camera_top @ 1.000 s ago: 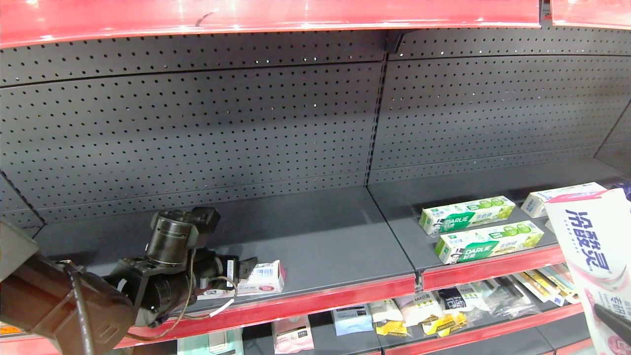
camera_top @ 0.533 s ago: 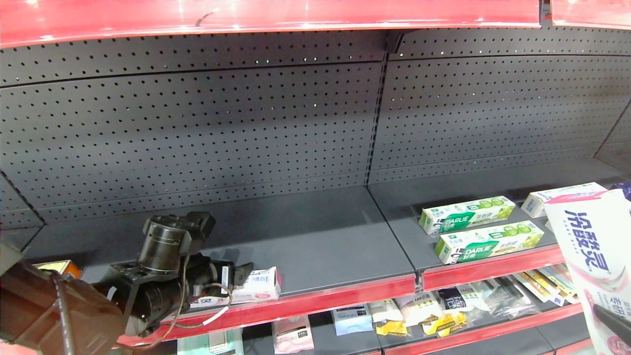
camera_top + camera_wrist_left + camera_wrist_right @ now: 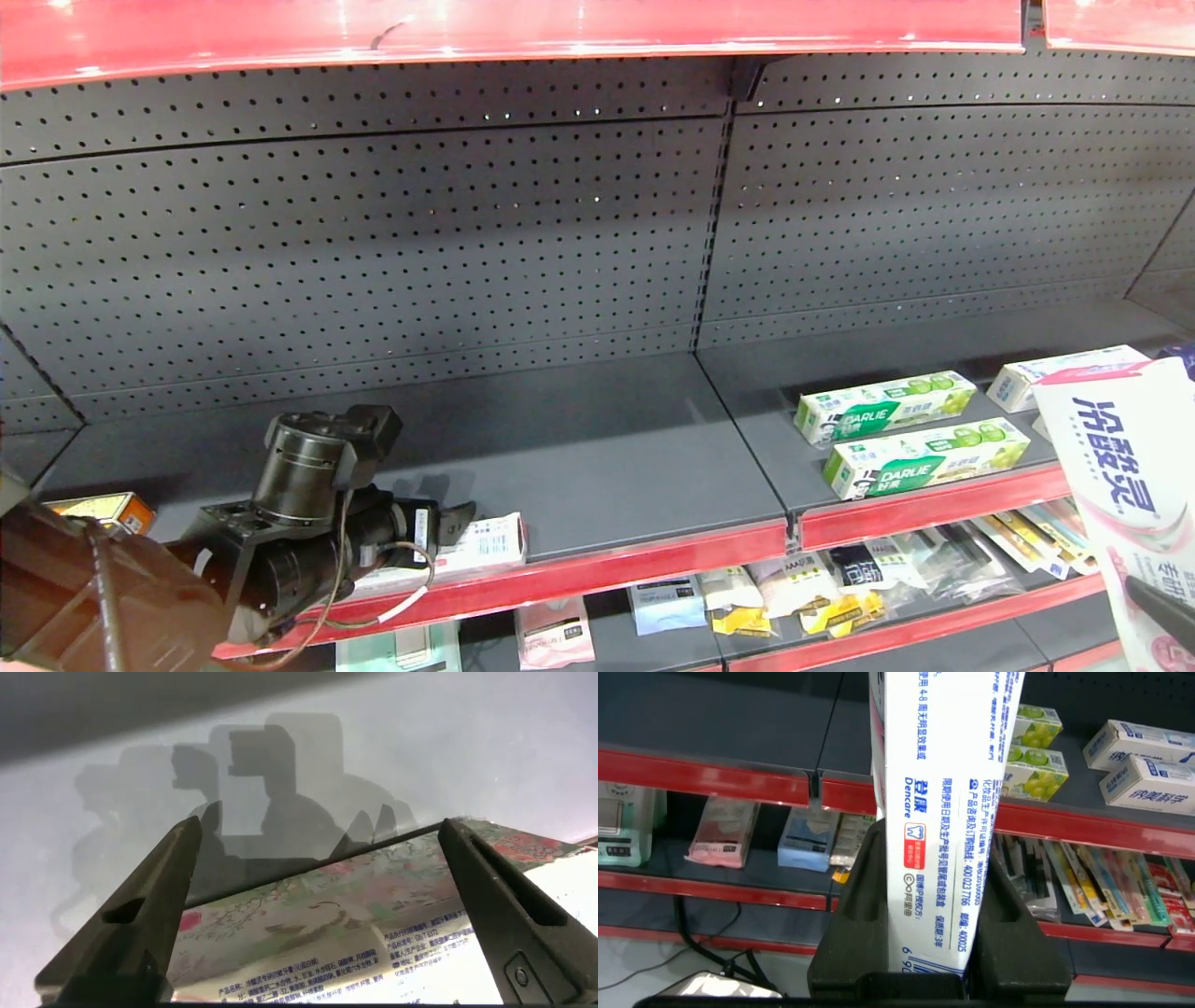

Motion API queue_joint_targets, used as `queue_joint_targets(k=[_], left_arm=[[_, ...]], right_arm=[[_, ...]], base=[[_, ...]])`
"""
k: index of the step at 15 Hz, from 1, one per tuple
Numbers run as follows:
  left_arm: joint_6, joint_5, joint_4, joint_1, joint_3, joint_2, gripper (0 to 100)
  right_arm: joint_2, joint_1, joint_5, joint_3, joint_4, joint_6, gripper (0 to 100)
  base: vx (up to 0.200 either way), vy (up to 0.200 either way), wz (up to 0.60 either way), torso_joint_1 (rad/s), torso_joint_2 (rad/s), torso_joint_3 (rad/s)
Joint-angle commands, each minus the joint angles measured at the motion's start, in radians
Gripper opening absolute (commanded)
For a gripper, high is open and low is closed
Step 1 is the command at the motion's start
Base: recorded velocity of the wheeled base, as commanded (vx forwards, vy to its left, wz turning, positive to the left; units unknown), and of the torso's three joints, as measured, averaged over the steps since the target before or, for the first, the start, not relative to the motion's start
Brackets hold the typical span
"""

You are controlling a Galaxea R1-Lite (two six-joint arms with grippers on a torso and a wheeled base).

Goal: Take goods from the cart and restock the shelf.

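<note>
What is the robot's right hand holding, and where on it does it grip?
The right gripper clamps a tall white toothpaste box by its lower end, one finger on each side.

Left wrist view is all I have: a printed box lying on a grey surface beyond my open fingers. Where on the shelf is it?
Observer: The box lies flat at the front of the left shelf board, close to the red edge strip. The left gripper is at its left end.
Operator: What is the other arm holding?
Observer: The right gripper is shut on an upright white toothpaste box at the far right.
Operator: Any stock further right?
Observer: On the right shelf board a green toothpaste box lies flat, with a second green box in front of it.
</note>
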Motion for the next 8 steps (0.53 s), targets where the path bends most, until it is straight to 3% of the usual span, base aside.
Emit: queue_joint_targets(k=[1,8], left_arm=[[-0.001,0.003,-0.006,0.001,0.005,-0.003,100],[-0.001,0.007,-0.017,0.004,-0.038,-0.023,100]], right_arm=[[-0.001,0.000,0.000,0.001,0.000,0.000,0],[-0.005,0.000,0.000,0.006,0.000,0.000,0]], base=[[0.000,0.000,0.00,0.000,0.00,0.000],[0.000,0.000,0.00,0.000,0.00,0.000]])
